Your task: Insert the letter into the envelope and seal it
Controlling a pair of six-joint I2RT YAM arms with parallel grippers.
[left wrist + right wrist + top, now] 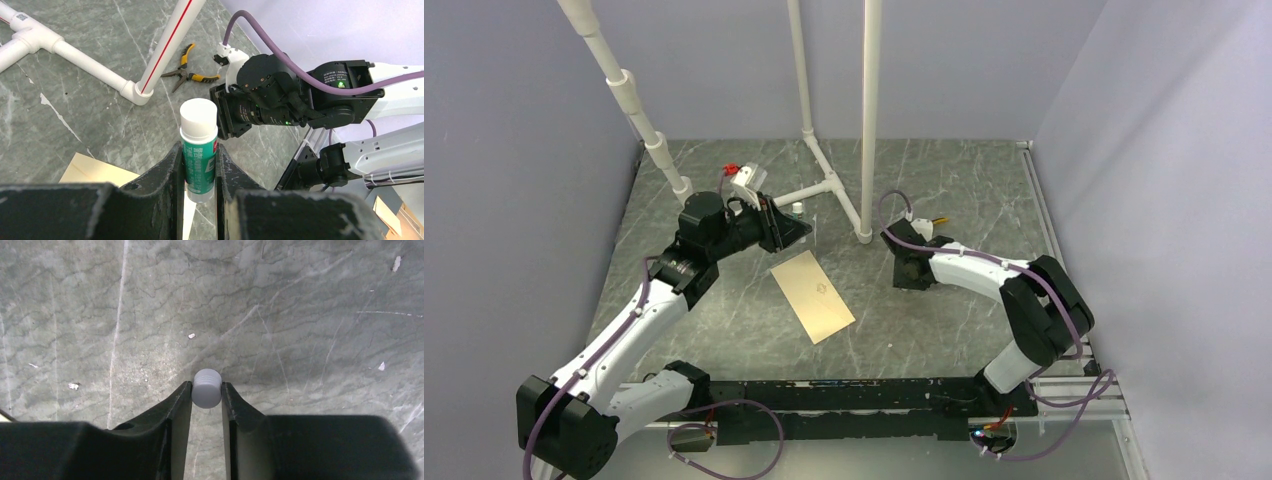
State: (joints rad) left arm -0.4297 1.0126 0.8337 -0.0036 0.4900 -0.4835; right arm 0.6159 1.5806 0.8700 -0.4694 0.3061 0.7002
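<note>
**Two tools loaded, envelope flat between them**

One plain tan envelope (812, 296) lies flat near the middle of the grey-green marbled surface (944, 320). It is turned on a diagonal, with its upper corner towards the left arm. It reads as an unpatterned rectangle with a small dark mark near its middle. Whether its flap is folded shut cannot be told, and nothing of its contents shows. Neither tool touches it. From the left wrist only one pale corner of it is in view, low at the left.

Above its upper corner, the left tool (198, 161) is closed on a glue stick (198, 137), which has a green label and a white top. The fingers clamp the lower body and the stick stands upright across them.

To the right, well apart from the envelope, the right tool (206, 391) is down at the surface. Its fingertips press both sides of a small round grey cap (207, 386).

Behind both tools stands a white pipe frame (869, 120), its feet on the surface. A pair of yellow-and-black-handled pliers (187, 75) lies just beyond one foot.
</note>
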